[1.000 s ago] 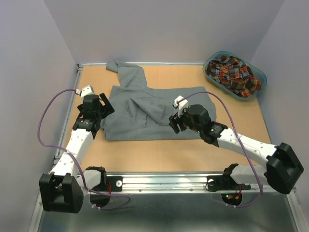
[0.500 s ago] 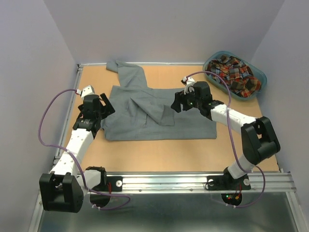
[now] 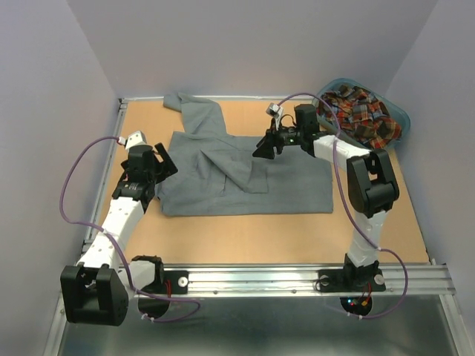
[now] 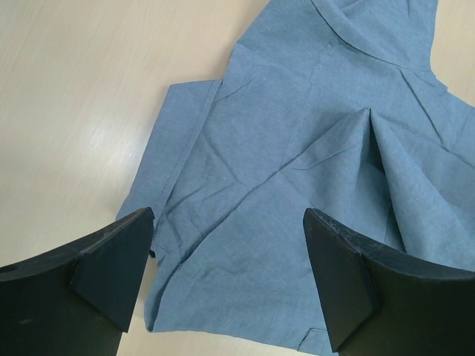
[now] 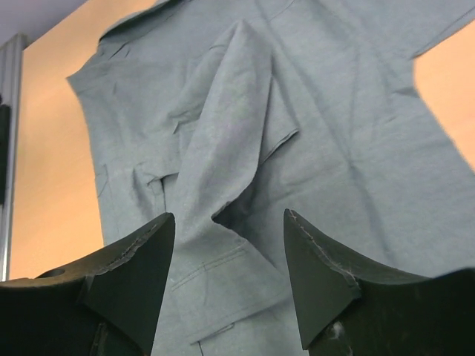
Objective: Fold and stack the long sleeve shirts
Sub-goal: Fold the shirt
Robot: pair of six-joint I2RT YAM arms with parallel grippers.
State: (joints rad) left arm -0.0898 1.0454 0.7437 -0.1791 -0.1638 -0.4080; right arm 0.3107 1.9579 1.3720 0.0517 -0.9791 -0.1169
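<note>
You have two shirts in view. One grey shirt [image 3: 223,185] lies flat on the table [image 3: 260,237], one sleeve folded diagonally across its body. One plaid shirt [image 3: 360,111] sits bunched in the single teal basket [image 3: 403,116], far right corner. Two grippers: the left gripper [image 4: 228,222] hangs over the grey shirt's left edge, the right gripper [image 5: 228,216] over the folded sleeve. Both have fingers spread wide and hold nothing.

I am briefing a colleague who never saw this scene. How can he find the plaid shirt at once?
Go to the far right corner of the wooden table, where a teal oval basket stands. The plaid shirt lies crumpled inside it; its red, navy and yellow checks set it apart from the plain grey shirt spread on the table.
</note>
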